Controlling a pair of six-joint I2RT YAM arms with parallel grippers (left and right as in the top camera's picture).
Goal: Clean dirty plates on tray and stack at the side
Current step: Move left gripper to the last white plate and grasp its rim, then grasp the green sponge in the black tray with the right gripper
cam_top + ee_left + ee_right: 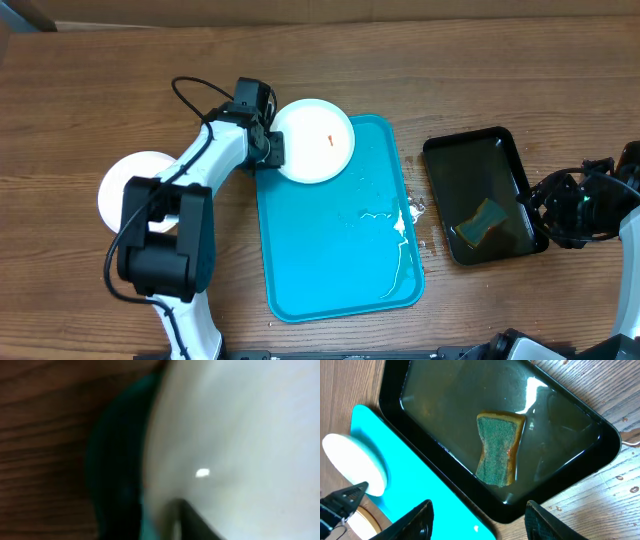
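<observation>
so the left gripper (272,150) looks clamped on the left rim of a white plate (318,142), which sits at the far-left corner of the blue tray (340,260) and hangs partly out over the wooden table (100,80). There's a small red smear (330,138) near the middle of it. The left wrist view is a blurry mess: mostly white plate surface very close up, a dark finger (197,520) poking in at the bottom, dark teal tray edge and wood on the left. From the right wrist camera the same plate looks tipped up off the tray a bit rather than lying flat, though I can't be sure. Over on the left of the table there's an other plate (125,180), white, mostly tucked under the left arm (190,190), and I can't tell if it's one or a stack. The blue tray has wet streaks (402,218) along its right side. Just right of it, on the table, is a black tray (470,165) holding water with a sponge (487,218) lying in it, green side up. The right gripper (479,510) hovers over the right edge of the black tray with its fingers about half open and nothing between them
</observation>
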